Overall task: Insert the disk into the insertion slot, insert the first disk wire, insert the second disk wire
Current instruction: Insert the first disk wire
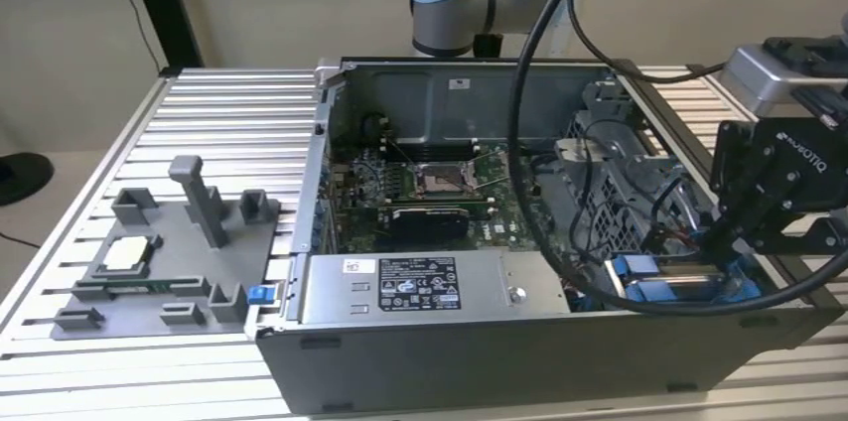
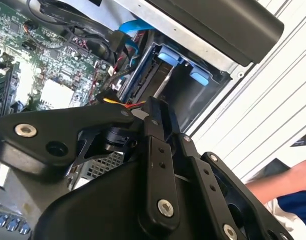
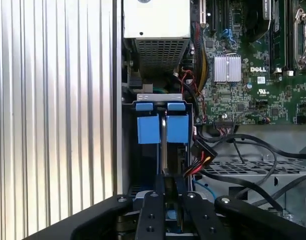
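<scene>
Tabletop of ribbed aluminium (image 1: 225, 103) carries everything, and on it lies the open computer case (image 1: 503, 361). Towards the exterior view's left sits a grey moulded fixture (image 1: 146, 272). Inside the case, the grey power-supply box (image 1: 417, 287) lies along the near wall and the green motherboard (image 3: 242, 100) lies across the floor.

The insertion slot (image 3: 148, 127) is in the case's corner at the exterior view's right, marked by its paired blue clips. The arm's wrist hangs directly over it. In the second wrist view the disk (image 2: 143, 82) stands on edge between the blue rails and looks to be down inside the bay. How fully it has seated I cannot say from this angle.

The gripper (image 3: 167, 180) points into the slot with its fingers (image 2: 157, 165) drawn nearly together. Nothing can be made out pinched between them. Their tips sit just beside a yellow-and-red wire bundle (image 3: 196, 167), which ends in a black plug beside the bay.

My judgement is that the work stands at the close of the disk step or the start of the first wire. Either way it calls for a straight, square approach in line with the rails, keeping the loose black cables (image 3: 252, 150) out of the way.

As for print, the power-supply box wears a black-and-white label and the motherboard has small white lettering — neither bears on the job. A person's arm (image 2: 277, 185) rests at the table's edge.
</scene>
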Robot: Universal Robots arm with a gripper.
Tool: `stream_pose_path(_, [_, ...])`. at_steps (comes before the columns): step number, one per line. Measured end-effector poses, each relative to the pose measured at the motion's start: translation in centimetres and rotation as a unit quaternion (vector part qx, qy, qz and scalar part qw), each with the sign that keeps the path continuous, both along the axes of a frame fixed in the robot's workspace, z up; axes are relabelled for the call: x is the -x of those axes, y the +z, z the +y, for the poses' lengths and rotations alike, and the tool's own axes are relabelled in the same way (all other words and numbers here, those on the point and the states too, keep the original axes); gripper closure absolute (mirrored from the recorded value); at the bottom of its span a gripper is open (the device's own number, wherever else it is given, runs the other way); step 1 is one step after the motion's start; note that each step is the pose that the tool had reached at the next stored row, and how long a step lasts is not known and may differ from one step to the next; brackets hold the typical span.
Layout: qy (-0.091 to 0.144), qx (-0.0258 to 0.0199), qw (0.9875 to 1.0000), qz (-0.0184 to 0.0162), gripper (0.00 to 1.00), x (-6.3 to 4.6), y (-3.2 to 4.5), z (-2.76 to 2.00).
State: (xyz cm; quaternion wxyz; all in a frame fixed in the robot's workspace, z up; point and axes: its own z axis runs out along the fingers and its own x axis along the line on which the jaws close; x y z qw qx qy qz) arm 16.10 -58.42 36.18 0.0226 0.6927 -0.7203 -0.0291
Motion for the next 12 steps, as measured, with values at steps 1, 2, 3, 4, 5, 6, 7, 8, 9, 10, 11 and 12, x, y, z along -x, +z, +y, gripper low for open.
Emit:
stream_pose_path(1, [0.0, 0.0, 1.0, -0.0039, 1.0, 0.1, -0.01, -0.06])
stream_pose_path(2, [0.0, -0.0001, 1.0, -0.0086, 1.0, 0.1, -0.03, -0.09])
stream_pose_path(3, [0.0, 0.0, 0.9999, -0.0141, 1.0, 0.2, -0.05, -0.1])
stream_pose_path(4, [0.0, 0.0, 0.9998, -0.0196, 1.0, 0.3, -0.06, -0.11])
stream_pose_path(5, [0.0, -0.0001, 0.9997, -0.0257, 1.0, 0.4, -0.09, -0.11])
stream_pose_path(6, [0.0, 0.0, 0.9995, -0.0316, 1.0, 0.6, -0.1, -0.11])
stream_pose_path(7, [0.0, 0.0, 0.9993, -0.0368, 1.0, 0.7, -0.12, -0.11])
stream_pose_path(8, [0.0, -0.0001, 0.9992, -0.0405, 1.0, 0.9, -0.13, -0.11])
stream_pose_path(9, [0.0, -0.0001, 0.9991, -0.0431, 1.0, 1.0, -0.12, -0.09])
stream_pose_path(10, [0.0, -0.0001, 0.999, -0.0456, 1.0, 1.1, -0.13, -0.07])
stream_pose_path(11, [0.0, -0.0001, 0.9988, -0.0485, 1.0, 1.3, -0.13, -0.04])
stream_pose_path(12, [0.0, -0.0001, 0.9987, -0.0517, 1.0, 1.4, -0.14, -0.01])
